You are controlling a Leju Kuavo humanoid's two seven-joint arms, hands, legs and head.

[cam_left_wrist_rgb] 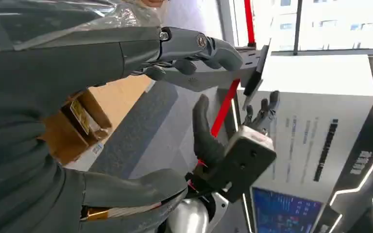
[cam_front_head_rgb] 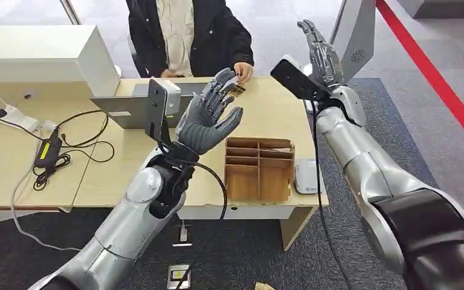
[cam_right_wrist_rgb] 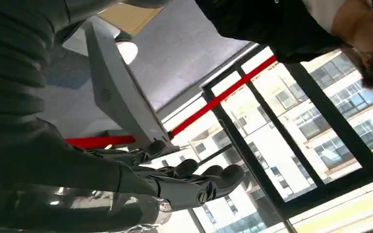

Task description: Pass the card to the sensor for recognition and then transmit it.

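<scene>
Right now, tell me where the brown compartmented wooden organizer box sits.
In the head view the brown wooden organizer box sits on the light wooden desk near its front right corner, just right of the raised left hand, with a small grey device at its right side.

High head view; close, turned wrist views.

Card (cam_front_head_rgb: 237,88) perhaps half-hidden behind left robot hand (cam_front_head_rgb: 208,115)

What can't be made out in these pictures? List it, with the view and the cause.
- Small brown card: head view, the grey left robot hand covers part of it; whether it or the person's hand holds it is unclear.
- Flat grey device beside the brown wooden divider box: head view, too small to identify.
</scene>
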